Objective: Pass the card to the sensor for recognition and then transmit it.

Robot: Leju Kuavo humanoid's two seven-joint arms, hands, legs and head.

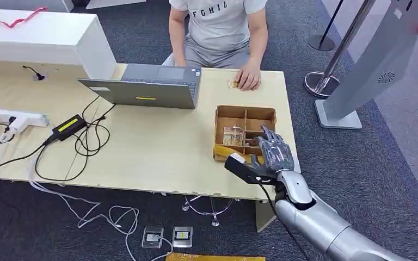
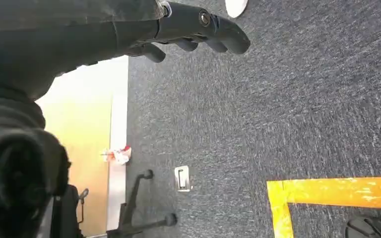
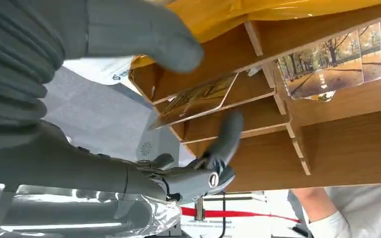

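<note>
Right hand (image 3: 144, 74), fingers apart, grasping nothing, at the box (image 1: 245, 117). Card (image 3: 198, 99): propped aslant in a compartment; thin, stiff, slick (likely light); pinch its raised edge. Left hand (image 2: 198, 25): open, empty.

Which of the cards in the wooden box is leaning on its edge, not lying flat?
The card in the narrow slot by the right hand leans tilted; the tree-picture cards lie flat in another compartment of the wooden box.

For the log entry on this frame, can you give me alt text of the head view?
The right robot hand reaches, fingers spread, over a divided wooden box holding cards at the table's right end. A seated person rests a hand beside an open laptop across the table.
</note>
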